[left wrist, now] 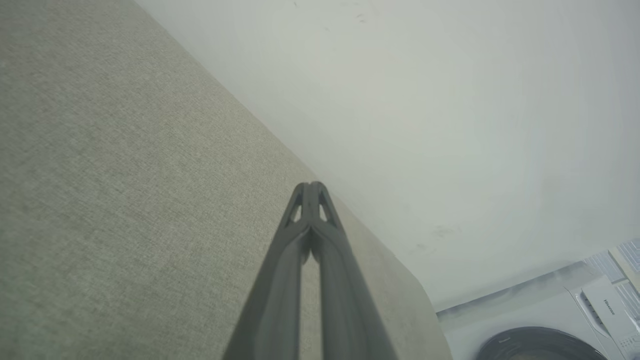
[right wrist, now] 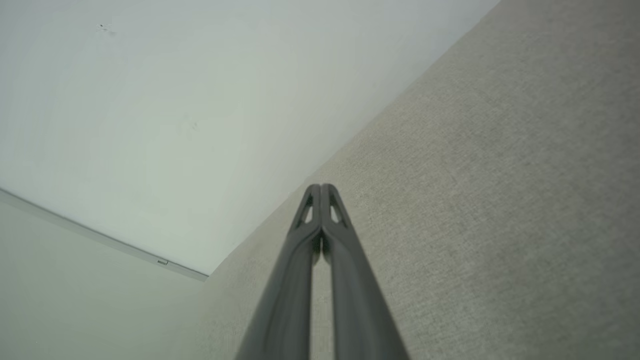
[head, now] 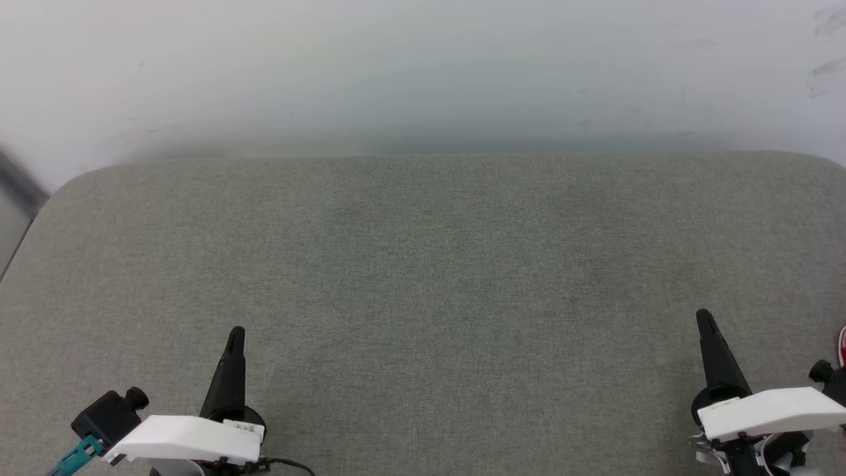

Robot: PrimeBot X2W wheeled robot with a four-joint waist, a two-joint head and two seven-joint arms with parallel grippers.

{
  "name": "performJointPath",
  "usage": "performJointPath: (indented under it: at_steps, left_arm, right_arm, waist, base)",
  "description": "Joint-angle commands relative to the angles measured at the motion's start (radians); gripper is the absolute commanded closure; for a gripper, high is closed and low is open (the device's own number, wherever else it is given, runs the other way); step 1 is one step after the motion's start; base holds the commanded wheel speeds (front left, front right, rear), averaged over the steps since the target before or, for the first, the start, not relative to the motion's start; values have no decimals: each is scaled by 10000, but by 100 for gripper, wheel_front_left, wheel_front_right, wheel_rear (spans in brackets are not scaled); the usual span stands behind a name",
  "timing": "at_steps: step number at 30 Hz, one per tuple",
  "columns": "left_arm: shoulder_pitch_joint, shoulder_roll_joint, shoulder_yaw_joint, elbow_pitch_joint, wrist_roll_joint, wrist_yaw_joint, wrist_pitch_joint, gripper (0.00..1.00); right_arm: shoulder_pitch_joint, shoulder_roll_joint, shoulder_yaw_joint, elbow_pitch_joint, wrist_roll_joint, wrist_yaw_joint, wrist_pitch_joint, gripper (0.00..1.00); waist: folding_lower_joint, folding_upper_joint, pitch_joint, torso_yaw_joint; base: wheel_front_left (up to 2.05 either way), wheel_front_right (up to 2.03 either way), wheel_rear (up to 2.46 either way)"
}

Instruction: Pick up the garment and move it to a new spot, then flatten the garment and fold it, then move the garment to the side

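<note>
- Left wrist view: the left gripper (left wrist: 311, 189) has its two fingers pressed tip to tip, holding nothing, above the grey fabric surface (left wrist: 125, 175).
- Right wrist view: the right gripper (right wrist: 320, 189) is likewise closed and empty.
- Head view: both grippers point toward the white wall (head: 423, 66) — well apart.
- A red sliver at the right edge, just beside the right arm, looks like the garment (head: 843, 345) — too little shows to be sure.
</note>
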Motion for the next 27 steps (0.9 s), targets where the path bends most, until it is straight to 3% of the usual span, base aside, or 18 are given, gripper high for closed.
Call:
performJointPath:
  at_steps: [1, 27]
  left_arm:
    - [-239, 59, 54, -34, -375, -12, 85, 100]
    - [-608, 75, 258, 498, -3302, -19, 866, 100]
  right_arm:
    - [-274, 14, -31, -57, 393, 0, 78, 100]
    - [-447, 23, -169, 247, 3429, -1, 703, 100]
  waist:
    - [0, 0, -6, -7]
    - [-1, 0, -91, -108]
  base:
    - [0, 0, 0]
    - [0, 0, 0]
